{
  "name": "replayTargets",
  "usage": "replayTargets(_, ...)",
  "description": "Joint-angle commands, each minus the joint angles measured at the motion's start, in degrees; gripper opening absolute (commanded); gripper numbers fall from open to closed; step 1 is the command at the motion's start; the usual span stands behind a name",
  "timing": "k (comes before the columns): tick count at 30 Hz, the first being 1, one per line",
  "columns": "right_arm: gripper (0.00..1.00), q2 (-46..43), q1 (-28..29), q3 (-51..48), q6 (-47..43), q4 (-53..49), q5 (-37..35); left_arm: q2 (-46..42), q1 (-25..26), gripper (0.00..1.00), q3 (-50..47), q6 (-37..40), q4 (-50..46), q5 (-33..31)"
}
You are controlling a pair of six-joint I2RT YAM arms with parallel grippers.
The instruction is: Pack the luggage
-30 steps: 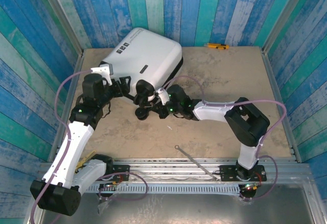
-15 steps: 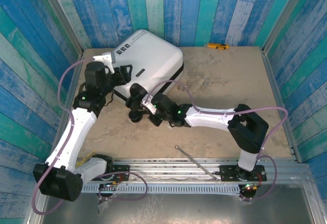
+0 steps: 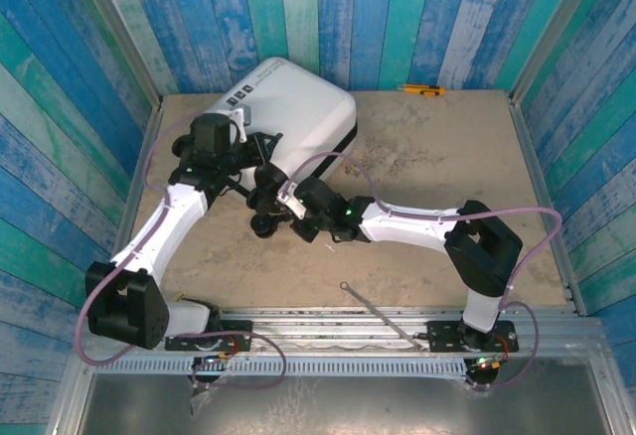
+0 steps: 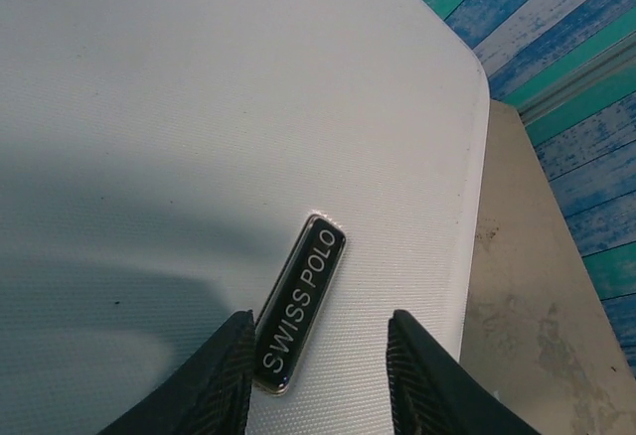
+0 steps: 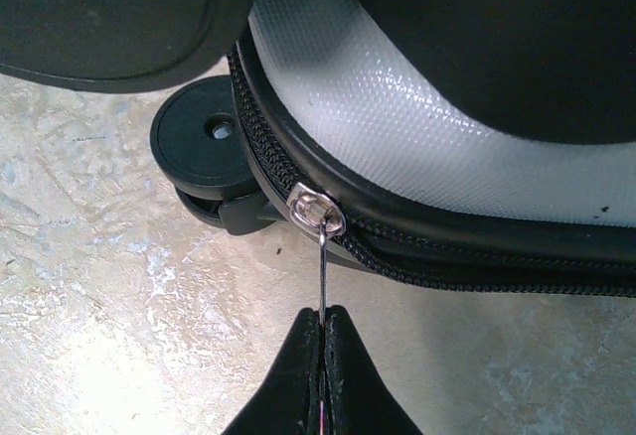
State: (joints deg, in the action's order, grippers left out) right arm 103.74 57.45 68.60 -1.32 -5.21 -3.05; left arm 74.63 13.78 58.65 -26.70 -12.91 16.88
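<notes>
**Desk:** As the case lies now, where is it, and how would it handle?

**Op:** The luggage (image 3: 288,107) lies flat, lid up, in the far left corner of the tabletop (image 3: 447,157), with a wheel (image 3: 263,224) on its near side. The white shell is hard and stiff with no give, fine-grained but probably slick under a pad. I judge it too bulky and heavy for either arm to lift. Better to push it or work the zip.

**Desk:** Grips?

**Op:** My left gripper (image 4: 320,322) hangs over the lid with its jaws partly apart. They stand astride the Swiss Polo badge (image 4: 301,301) with nothing between them. I cannot tell whether the fingers touch the shell, and a flat lid offers no purchase there anyway. My right gripper (image 5: 325,318) is pinched fully closed on the thin zipper pull (image 5: 322,266), low at the corner curve. That tab is the right place to hold, but it is slim. I would pull along the track rather than away from it, or it may slip out.

**Desk:** Obstructions?

**Op:** The wheel sits just beside the slider and could snag my fingers as they round the corner. Both arms crowd the near side of the case. A thin rod (image 3: 373,306) lies by the near edge and a small yellow object (image 3: 422,89) at the far edge, both well apart from the work.
</notes>
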Motion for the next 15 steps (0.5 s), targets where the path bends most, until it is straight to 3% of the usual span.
replayTargets(1,0.01,-0.12,-2.60,0.13,1.04,-2.91,-2.58,2.71,0.72,0.39,-0.92,1.46,-3.19,-2.13)
replayTargets(6,0.01,-0.93,-3.95,-0.26,1.57,-2.83,-2.22,10.68,1.54,0.35,1.35,2.02,-12.31,-10.70)
replayTargets(9,0.01,-1.98,-5.26,-1.00,2.00,-2.70,-2.00,13.60,2.20,0.28,1.27,1.61,-15.11,-15.22)
replayTargets(15,0.00,-2.96,-8.74,-1.82,1.36,-2.96,0.59,16.77,2.96,0.21,1.23,1.29,-16.88,-19.33)
